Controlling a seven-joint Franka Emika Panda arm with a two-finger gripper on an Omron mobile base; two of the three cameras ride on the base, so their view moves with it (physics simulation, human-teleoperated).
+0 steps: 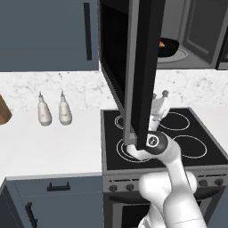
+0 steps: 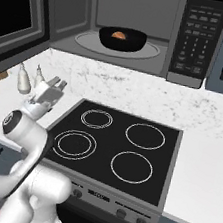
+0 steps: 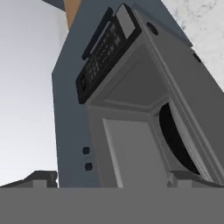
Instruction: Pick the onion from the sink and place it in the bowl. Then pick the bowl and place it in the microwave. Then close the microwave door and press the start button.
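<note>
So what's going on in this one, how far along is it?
The onion already sits in the black bowl, and the bowl is on the turntable inside the microwave. The microwave door is swung wide open. The robot's pincer is open and empty, held over the stovetop, below the open door. Closing the door and pressing start are left.

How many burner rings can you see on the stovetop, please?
4, all on the stovetop below the microwave: back left, back right, front left, front right. In the left base view the microwave door and arm partly hide them.
</note>
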